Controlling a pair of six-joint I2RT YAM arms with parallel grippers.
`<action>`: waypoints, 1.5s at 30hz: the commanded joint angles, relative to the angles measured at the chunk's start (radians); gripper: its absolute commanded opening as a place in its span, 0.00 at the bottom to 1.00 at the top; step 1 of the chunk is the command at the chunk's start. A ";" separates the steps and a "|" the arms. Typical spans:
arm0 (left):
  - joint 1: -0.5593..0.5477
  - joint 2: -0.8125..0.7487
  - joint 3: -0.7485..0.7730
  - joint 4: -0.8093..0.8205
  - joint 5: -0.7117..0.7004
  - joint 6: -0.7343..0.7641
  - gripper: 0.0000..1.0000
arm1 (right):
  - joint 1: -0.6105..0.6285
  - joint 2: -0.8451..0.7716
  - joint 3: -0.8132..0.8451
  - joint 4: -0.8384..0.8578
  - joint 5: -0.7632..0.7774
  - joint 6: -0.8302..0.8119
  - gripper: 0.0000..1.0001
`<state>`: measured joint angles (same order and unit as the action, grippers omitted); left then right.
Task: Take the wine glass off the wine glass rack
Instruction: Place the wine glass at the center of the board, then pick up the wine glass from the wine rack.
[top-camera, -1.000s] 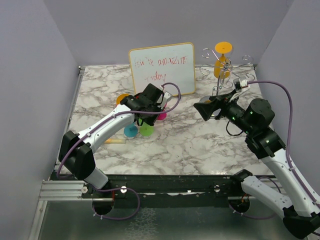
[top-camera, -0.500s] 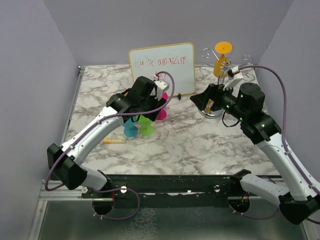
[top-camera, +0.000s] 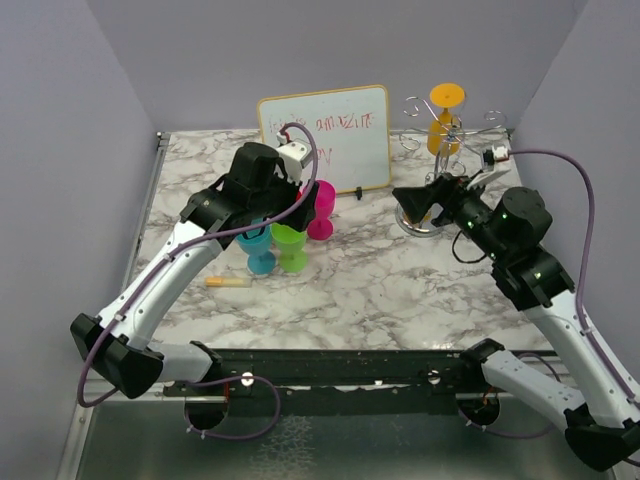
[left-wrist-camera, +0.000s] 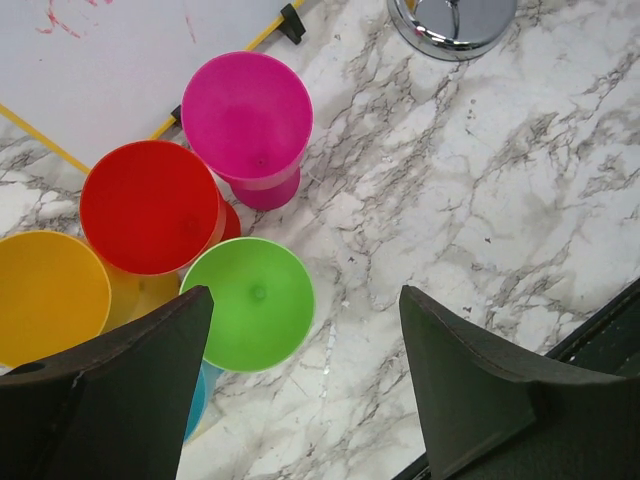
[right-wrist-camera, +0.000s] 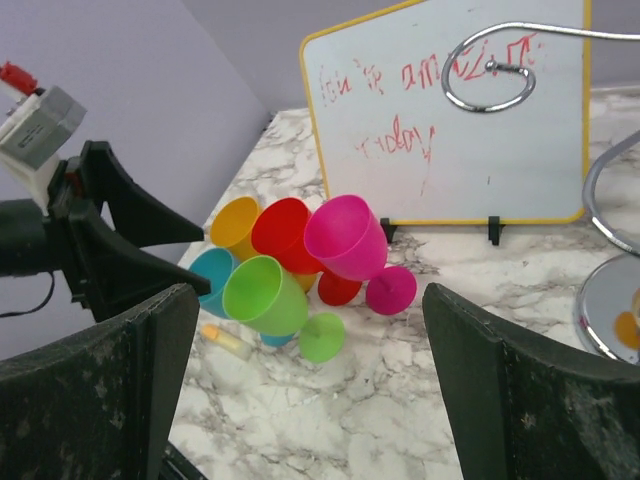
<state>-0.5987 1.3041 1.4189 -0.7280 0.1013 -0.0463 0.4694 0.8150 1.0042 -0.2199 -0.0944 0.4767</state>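
At the far right of the surface (top-camera: 380, 285): the wine glass rack (top-camera: 428, 228) stands on its round shiny base, just right of the whiteboard (top-camera: 325, 135).
Place of the wine glass (top-camera: 438, 135): it is orange and hangs high on the rack, close to the central stem.
Long axis of the glass: upright, foot at the top and bowl pointing down.
State of the right gripper (right-wrist-camera: 309, 288): fingers wide apart with nothing between them, well above the surface at the near-left side of the rack.
Direction from it to the glass: up and to the far right. Its wrist view faces left toward the whiteboard. It catches one curled arm and the base rim, but not the glass.
State of the left gripper (left-wrist-camera: 300, 295): fingers apart and empty, hovering over the coloured goblets (top-camera: 290, 245), well apart from the rack.
Nearer arm: the right one, clearly.
Coming move, as a judgement: the right gripper needs to rise and swing right until the hanging bowl sits between its fingers, before the foot can be freed from the wire.
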 joint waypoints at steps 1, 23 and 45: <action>0.035 -0.039 -0.009 0.035 0.086 -0.035 0.78 | 0.000 0.046 0.077 -0.101 0.086 -0.089 1.00; 0.051 -0.065 -0.040 0.060 0.154 -0.069 0.83 | 0.000 0.297 0.489 -0.313 0.556 -0.238 0.99; 0.053 -0.105 -0.072 0.062 0.155 -0.080 0.85 | -0.378 0.599 0.697 -0.188 -0.034 -0.070 0.98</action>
<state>-0.5507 1.2411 1.3624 -0.6754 0.2405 -0.1127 0.1280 1.3907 1.6798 -0.4816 -0.0368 0.3645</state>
